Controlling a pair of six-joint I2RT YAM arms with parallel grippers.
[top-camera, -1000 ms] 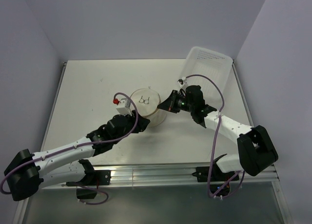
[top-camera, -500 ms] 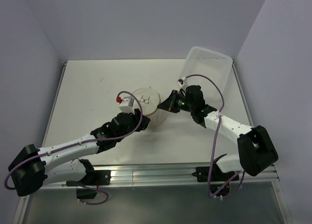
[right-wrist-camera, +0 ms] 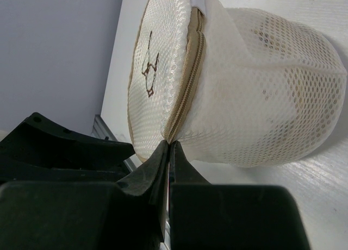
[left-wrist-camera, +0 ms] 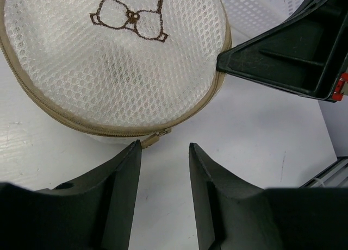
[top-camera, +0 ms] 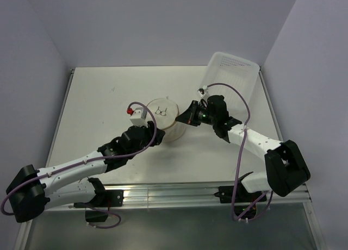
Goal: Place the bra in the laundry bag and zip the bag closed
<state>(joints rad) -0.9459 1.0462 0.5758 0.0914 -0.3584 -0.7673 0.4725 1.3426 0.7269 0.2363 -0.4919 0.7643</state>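
**Tabletop** (top-camera: 98,98): white, with walls at the far side and on both flanks.

**Bag** (top-camera: 164,118): a round pop-up bag of whitish mesh.
- Position: it stands near the middle of the tabletop, between the two tools.
- Face: the circular face is turned up and carries a small brown bra-shaped mark (left-wrist-camera: 130,16).
- Rim and zip: the rim is tan, and the zip (left-wrist-camera: 65,122) is closed along the stretch that shows.
- Pull (left-wrist-camera: 154,139): it hangs at the near edge of the rim.
- Contents: only a dim shape shows through the mesh, and I cannot tell what it is.

**Left tool** (left-wrist-camera: 163,147): it reaches in from the near left.
- Jaws: they are partly apart and hold nothing.
- Placement: the fingertips are up at rim height at the bag's near side. The pull sits just beyond the gap, beside the left fingertip. I cannot tell whether it touches that fingertip.

**Right tool** (right-wrist-camera: 169,145): it reaches in from the right.
- Jaws: they are pressed fully together.
- Placement: the tips meet the bag's rim seam on its right side, where the zip line runs down to them. I cannot tell whether any mesh is pinched between them.

**Tray** (top-camera: 231,70): white perforated plastic, at the far right corner of the tabletop. It is tilted and well apart from the bag.
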